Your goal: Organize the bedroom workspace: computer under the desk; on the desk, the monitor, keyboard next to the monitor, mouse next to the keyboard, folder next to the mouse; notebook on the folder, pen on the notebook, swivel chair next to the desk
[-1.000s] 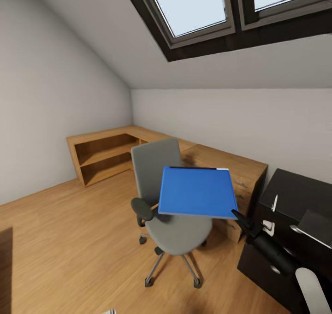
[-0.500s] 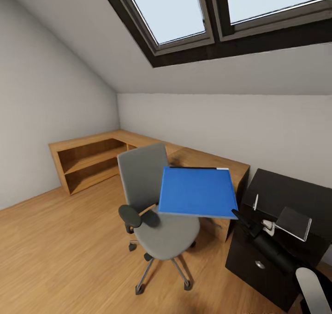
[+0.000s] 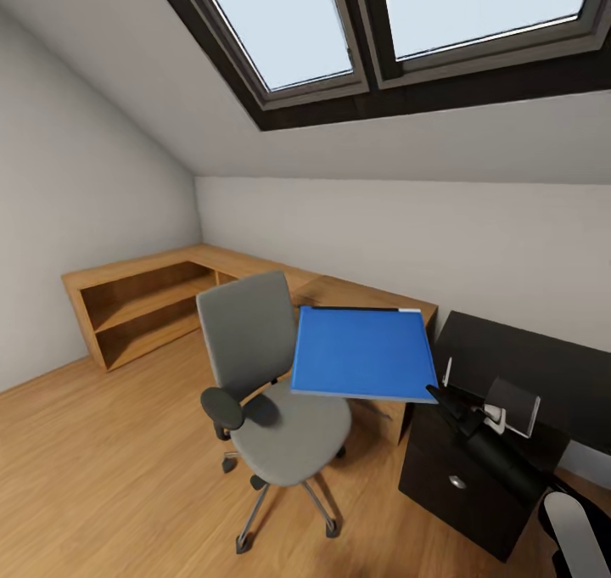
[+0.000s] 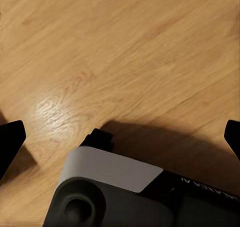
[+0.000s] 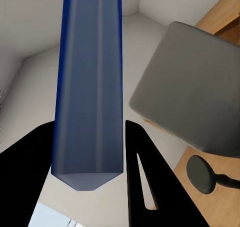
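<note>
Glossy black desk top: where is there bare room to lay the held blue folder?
The glossy black desk top looks bare behind and beyond the upright white pen and the small grey notebook. It is crowded at the near corner by the right hand, which holds the flat bright-blue folder.

Swivel chair (image 3: 271, 391) stands on the floor (image 3: 110, 468), left of the desk (image 3: 509, 374). Folder (image 3: 363, 353) is held above the seat. Shelf unit (image 3: 144, 302) stands behind, along the walls.

The wood floor (image 3: 102, 468) carries the swivel chair (image 3: 267, 391) at centre and the black desk (image 3: 509, 383) at right, bearing the notebook (image 3: 513, 404).
</note>
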### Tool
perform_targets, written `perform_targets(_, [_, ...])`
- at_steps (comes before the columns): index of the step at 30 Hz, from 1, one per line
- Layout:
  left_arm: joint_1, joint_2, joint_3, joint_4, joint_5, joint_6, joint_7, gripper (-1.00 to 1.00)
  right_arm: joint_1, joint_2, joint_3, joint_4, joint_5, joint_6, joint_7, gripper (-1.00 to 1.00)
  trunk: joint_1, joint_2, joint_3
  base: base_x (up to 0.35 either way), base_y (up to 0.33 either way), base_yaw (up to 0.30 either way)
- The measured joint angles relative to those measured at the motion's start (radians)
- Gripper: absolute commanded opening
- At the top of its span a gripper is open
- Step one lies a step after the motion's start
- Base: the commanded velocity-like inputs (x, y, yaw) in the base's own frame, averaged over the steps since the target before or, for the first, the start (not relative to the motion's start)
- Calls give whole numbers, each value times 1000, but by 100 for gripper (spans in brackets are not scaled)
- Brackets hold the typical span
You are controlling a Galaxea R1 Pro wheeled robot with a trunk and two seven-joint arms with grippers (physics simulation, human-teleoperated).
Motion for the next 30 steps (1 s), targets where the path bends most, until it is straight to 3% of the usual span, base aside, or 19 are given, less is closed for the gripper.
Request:
perform_targets(12, [-3, -4, 0, 6, 1, 0, 1, 100, 0, 0, -1, 4, -1, -1, -1, -100, -46, 84, 38, 0, 0, -9])
perform_targets(13, [-3, -29, -2, 8, 0, -9, 0, 100, 0, 0, -3, 6, -1, -5, -3, -100, -50, 91, 41, 0, 0, -88])
perform_targets(18, [-3, -30, -2, 8, -3, -16, 0, 100, 0, 0, -6, 6, -1, -6, -4, -100, -69, 126, 61, 0, 0, -177])
perform_targets(25, [-3, -32, -3, 8, 0, -128, 0, 100, 1, 0, -7, 6, 1, -8, -6, -100, -73, 133, 72, 0, 0, -194])
perform_targets(30, [-3, -31, -2, 8, 1, -153, 1, 100, 0, 0, -14, 6, 3, -8, -8, -100, -73, 133, 78, 0, 0, -195])
